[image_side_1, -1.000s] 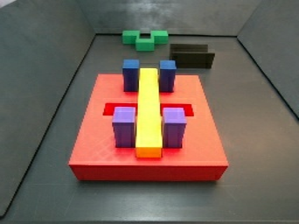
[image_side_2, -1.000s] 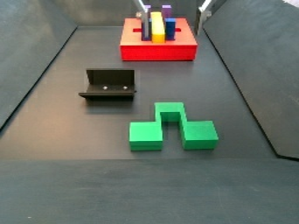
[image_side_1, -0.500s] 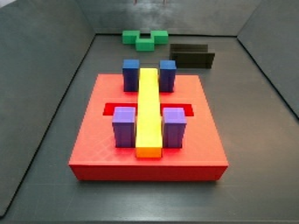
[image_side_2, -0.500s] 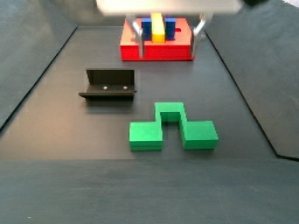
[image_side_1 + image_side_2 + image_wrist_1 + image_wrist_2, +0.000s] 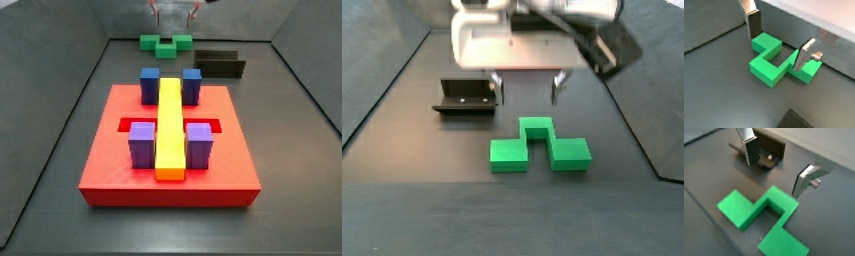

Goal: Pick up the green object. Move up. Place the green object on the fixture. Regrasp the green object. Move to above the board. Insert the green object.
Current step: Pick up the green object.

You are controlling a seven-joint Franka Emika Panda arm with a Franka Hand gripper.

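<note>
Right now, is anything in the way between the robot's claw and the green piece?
No, nothing visible. The gripper hangs open above the green object, with only air between its fingers and the piece. The fixture stands off to the side, apart from both.

The pincer [image 5: 528,88] hangs spread wide just above the green object [image 5: 539,146], a bright blocky piece lying flat on the dark floor, its middle set back between two end arms. The fixture [image 5: 466,97], a small dark bracket, stands just beside the pincer. The board [image 5: 168,155], a red slab carrying yellow, blue and purple blocks, lies well apart from the pincer.
</note>
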